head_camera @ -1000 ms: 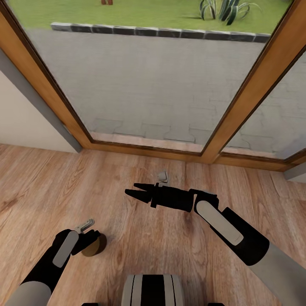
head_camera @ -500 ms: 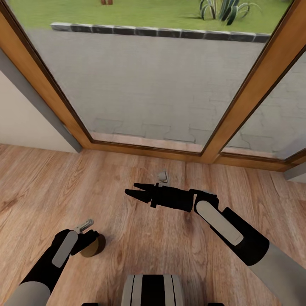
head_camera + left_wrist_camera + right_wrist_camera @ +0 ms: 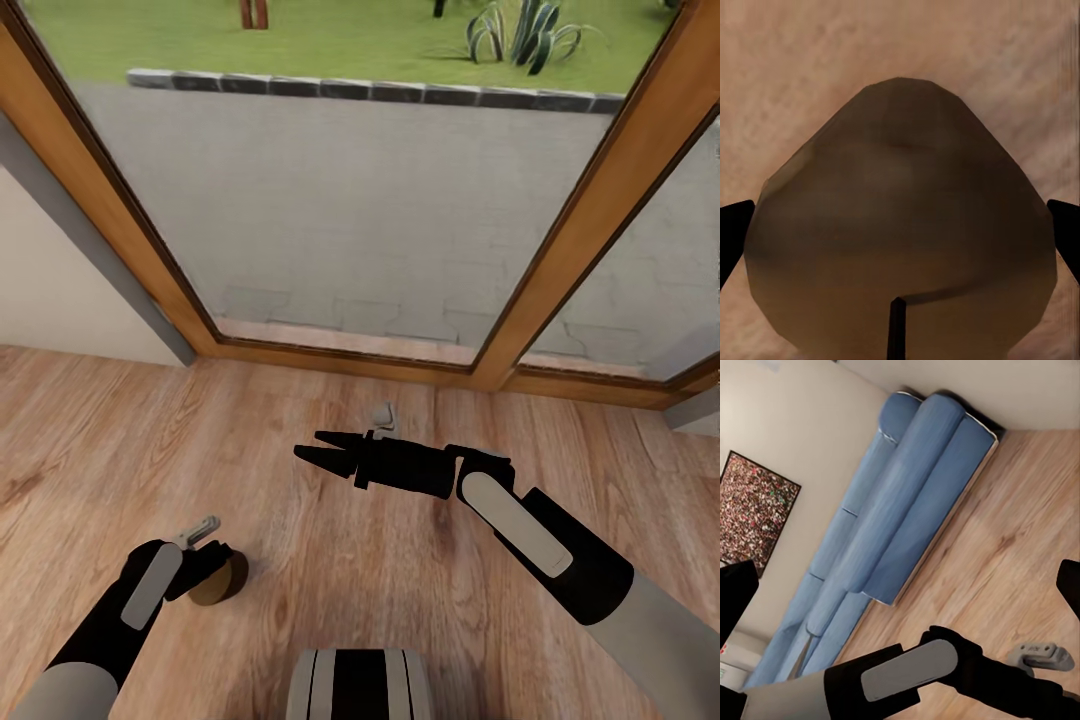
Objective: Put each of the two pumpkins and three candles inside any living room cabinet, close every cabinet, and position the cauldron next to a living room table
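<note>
Window frame (image 3: 345, 352) ahead, bare floor (image 3: 330, 560) around. My left pincer (image 3: 212, 578) grips candle (image 3: 900, 240); right pincer (image 3: 318, 447) spread, empty.

The head camera has tipped slightly, sliding the window frame (image 3: 130, 250) and floor (image 3: 300, 520) lower.

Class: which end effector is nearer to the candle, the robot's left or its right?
Left. The left end effector is shut around the candle; the right end effector hangs open, farther forward over the floor.
</note>
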